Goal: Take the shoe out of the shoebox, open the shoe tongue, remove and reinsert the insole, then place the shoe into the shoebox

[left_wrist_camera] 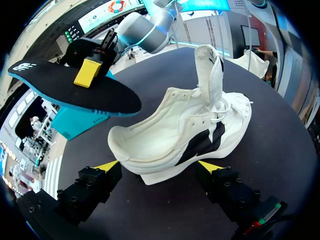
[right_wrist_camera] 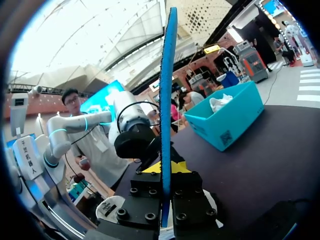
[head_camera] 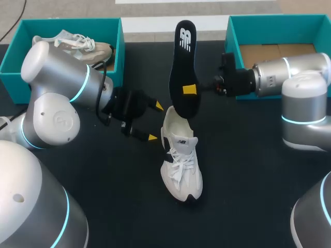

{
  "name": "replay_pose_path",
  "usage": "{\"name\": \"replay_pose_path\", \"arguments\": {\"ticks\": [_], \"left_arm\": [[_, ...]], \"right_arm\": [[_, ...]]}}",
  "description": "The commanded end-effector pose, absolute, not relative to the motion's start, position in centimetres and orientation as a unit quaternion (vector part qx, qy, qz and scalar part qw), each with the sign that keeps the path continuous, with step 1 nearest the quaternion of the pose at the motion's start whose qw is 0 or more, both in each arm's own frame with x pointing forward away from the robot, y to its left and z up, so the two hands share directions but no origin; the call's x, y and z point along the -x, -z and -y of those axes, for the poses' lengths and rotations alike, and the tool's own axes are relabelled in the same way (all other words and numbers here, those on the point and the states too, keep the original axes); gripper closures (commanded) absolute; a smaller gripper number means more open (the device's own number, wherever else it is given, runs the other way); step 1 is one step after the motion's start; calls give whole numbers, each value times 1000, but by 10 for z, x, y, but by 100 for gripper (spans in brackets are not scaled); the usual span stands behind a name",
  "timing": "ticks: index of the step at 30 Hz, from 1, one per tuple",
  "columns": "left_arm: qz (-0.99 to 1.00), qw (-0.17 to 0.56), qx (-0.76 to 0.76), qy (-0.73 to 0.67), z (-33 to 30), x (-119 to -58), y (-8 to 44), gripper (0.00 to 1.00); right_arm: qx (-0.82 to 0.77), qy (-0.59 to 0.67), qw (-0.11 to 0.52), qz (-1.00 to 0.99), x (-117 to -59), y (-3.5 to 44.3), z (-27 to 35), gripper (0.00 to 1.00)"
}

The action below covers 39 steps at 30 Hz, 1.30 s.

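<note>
A white shoe (head_camera: 181, 165) stands on the black table, heel towards the boxes, tongue (left_wrist_camera: 209, 70) pulled up. My left gripper (head_camera: 155, 122) is open beside the heel; in the left wrist view the heel (left_wrist_camera: 150, 145) lies between its spread fingers (left_wrist_camera: 157, 167), which do not touch it. My right gripper (head_camera: 192, 89) is shut on the black insole (head_camera: 185, 62), held above the table just behind the shoe's heel. The insole's underside is blue (left_wrist_camera: 75, 107). Seen from the right wrist, the insole (right_wrist_camera: 166, 100) stands edge-on, clamped in the gripper (right_wrist_camera: 165, 167).
A teal shoebox (head_camera: 67, 21) at the back left holds another pale shoe (head_camera: 77, 44). A second teal shoebox (head_camera: 232, 36) at the back right shows a bare cardboard floor, behind my right arm.
</note>
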State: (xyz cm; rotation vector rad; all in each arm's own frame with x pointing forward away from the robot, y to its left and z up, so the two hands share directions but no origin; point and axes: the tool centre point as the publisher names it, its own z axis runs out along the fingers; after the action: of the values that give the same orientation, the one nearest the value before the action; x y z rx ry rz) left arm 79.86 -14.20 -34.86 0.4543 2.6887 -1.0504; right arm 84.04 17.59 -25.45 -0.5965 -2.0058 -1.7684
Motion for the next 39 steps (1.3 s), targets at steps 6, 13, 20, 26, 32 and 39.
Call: {"name": "replay_pose_path", "arguments": {"ticks": [6,13,20,26,32,39], "left_arm": [[-915,110,-154,356,143,-798,349,0],[-915,110,-154,356,143,-798,349,0],[-915,110,-154,356,143,-798,349,0],[-915,110,-154,356,143,-798,349,0],[-915,110,-154,356,143,-798,349,0],[-915,110,-154,356,143,-798,349,0]], "right_arm": [[218,637,196,713,-836,260,-188,100],[217,632,203,716,-834,264,-194,100],[216,629,210,716,-833,267,-203,100],[230,614,204,727,-831,269,-204,100],[230,614,204,727,-831,269,-204,100],[230,614,204,727,-831,269,-204,100]]}}
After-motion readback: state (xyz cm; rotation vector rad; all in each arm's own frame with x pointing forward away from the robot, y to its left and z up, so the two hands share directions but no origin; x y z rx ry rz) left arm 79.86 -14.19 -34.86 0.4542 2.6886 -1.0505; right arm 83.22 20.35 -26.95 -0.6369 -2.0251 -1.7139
